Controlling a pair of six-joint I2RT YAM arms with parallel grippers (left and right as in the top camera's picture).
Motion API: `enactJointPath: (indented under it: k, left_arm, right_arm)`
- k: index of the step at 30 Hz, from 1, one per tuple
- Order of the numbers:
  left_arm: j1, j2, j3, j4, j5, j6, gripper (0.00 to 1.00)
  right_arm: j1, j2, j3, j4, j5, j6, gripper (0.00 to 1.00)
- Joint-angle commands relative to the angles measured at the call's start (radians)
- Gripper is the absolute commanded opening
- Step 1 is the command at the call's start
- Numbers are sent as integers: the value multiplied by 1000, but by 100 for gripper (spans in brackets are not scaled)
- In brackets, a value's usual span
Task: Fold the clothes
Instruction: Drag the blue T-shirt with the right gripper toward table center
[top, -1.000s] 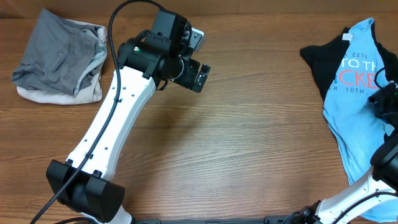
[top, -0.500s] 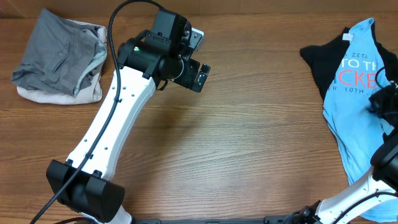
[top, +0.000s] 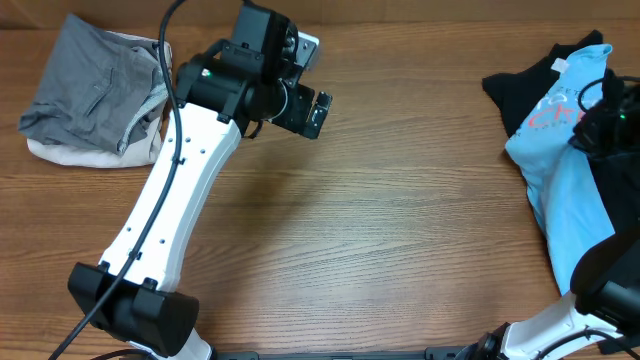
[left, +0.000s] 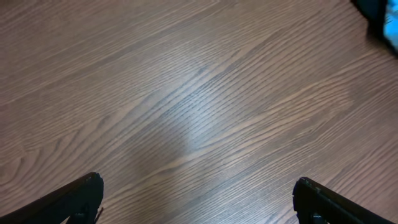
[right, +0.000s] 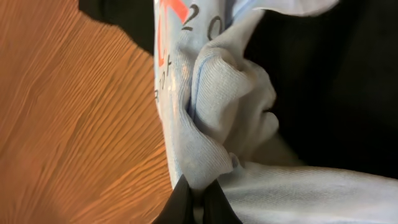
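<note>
The light blue T-shirt (top: 560, 190) lies at the right edge of the desk (top: 380, 220), partly over a black shirt (top: 515, 85). A grey piece (top: 85, 80) on a cream piece (top: 140, 150) sits well apart at far left. The T-shirt looks light, limp and prone to bunching, so a pinch on one layer near a hem or shoulder would likely handle better than a grab on a wad.

The right wrist view shows what the overhead cannot: the right gripper (right: 198, 202) is closed tight on a gathered fold of blue knit, beside the red lettering. The left wrist view shows the left gripper (left: 199, 202) spread wide and holding nothing over bare wood.
</note>
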Motion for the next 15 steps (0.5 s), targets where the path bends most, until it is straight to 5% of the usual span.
enactJointPath:
  k: [1, 15]
  left_arm:
    - [3, -11, 35, -14, -6, -10, 100]
    - [187, -13, 295, -145, -6, -51, 100]
  right_arm:
    - [22, -23, 25, -9, -30, -14, 4]
    - [496, -23, 25, -33, -140, -84, 4]
